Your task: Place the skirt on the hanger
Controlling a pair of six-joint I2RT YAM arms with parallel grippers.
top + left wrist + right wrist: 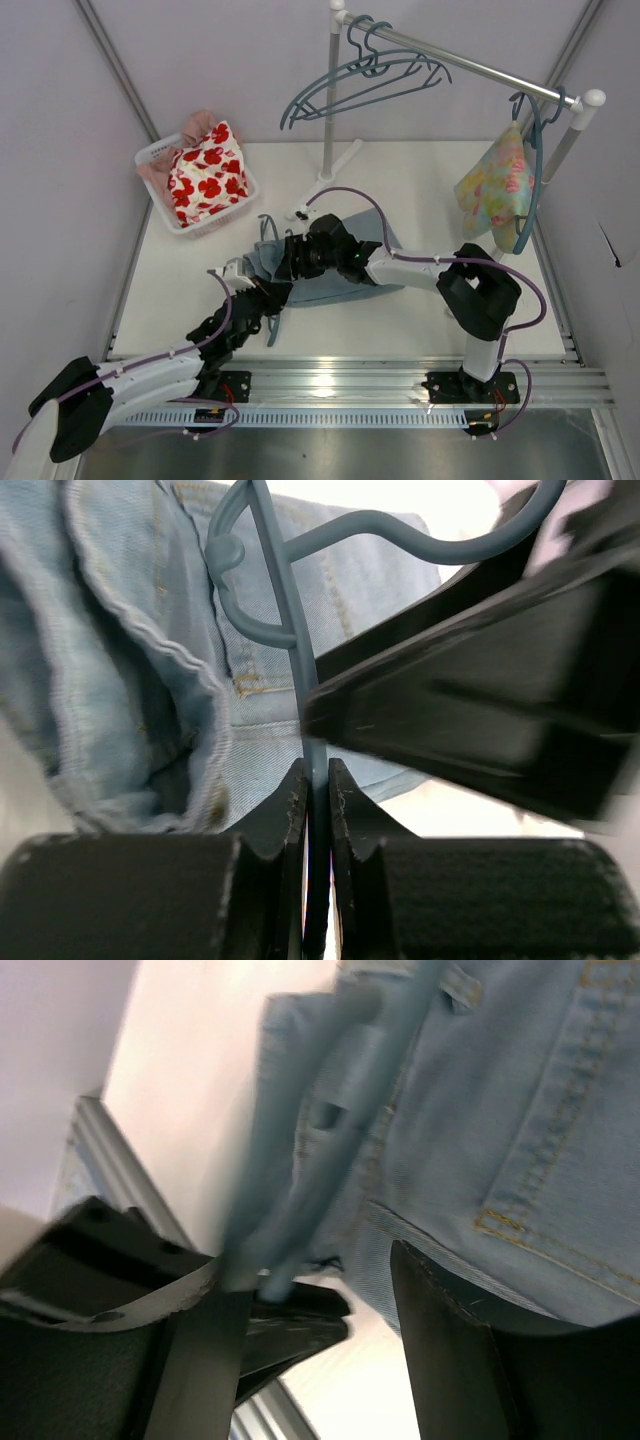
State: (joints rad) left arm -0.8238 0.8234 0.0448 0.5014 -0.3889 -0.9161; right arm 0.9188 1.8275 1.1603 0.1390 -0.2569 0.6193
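The light blue denim skirt lies mostly flat in the middle of the table, with its left end bunched. It fills the left wrist view and the right wrist view. My left gripper is shut on the thin bar of a teal hanger, just at the skirt's near left edge. The hanger's lower arm and hook stick out around the skirt. My right gripper is open over the skirt's left end. The blurred hanger runs by its left finger, and the skirt's waistband is by the right one.
A white basket at the back left holds a white cloth with red flowers. A rack pole stands at the back centre. Its bar carries two spare teal hangers. A pastel floral garment hangs at the right.
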